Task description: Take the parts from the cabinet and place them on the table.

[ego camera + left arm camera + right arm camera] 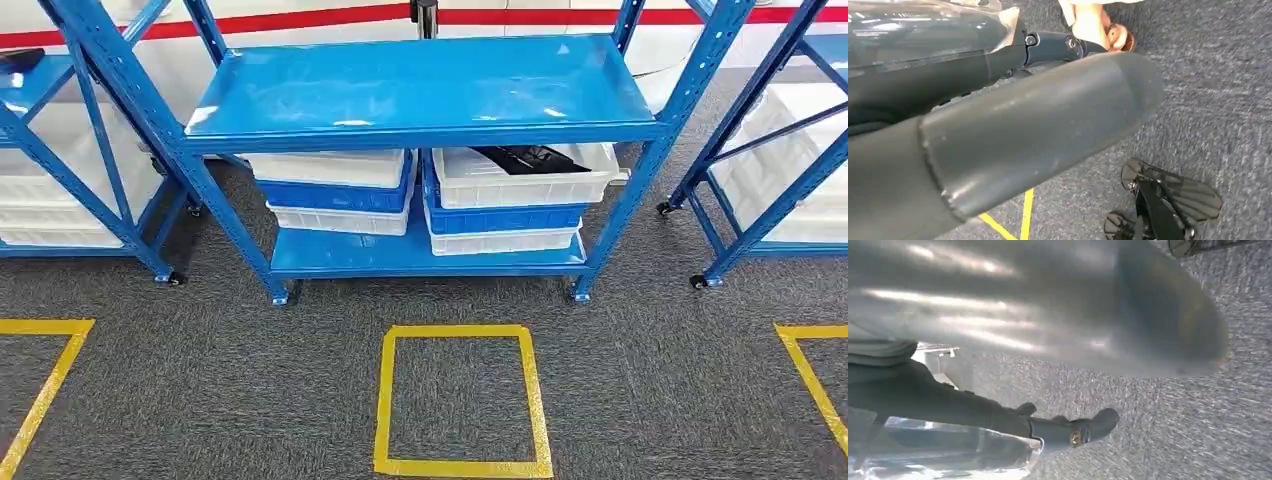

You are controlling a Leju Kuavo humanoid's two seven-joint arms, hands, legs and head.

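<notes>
Blue steel rack (420, 90) centre frame; six stacked plastic crates (505, 205), black parts (530, 157) in top-right one. No readable writing. Left hand (1038, 130), right hand (1058, 310): grip state unclear.

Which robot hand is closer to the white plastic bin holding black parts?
Probably right, narrowly: left robot hand and right robot hand both hang over grey carpet, off the blue shelf; the white plastic bin sits right of centre.

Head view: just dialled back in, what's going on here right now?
The robot faces a blue shelving unit from across the grey carpet. Stacked white and blue bins sit on the lower shelf; the top right bin holds dark parts. A yellow taped square marks the floor ahead. The wrist views show the left hand and right hand hanging over carpet, apparently holding nothing.
</notes>
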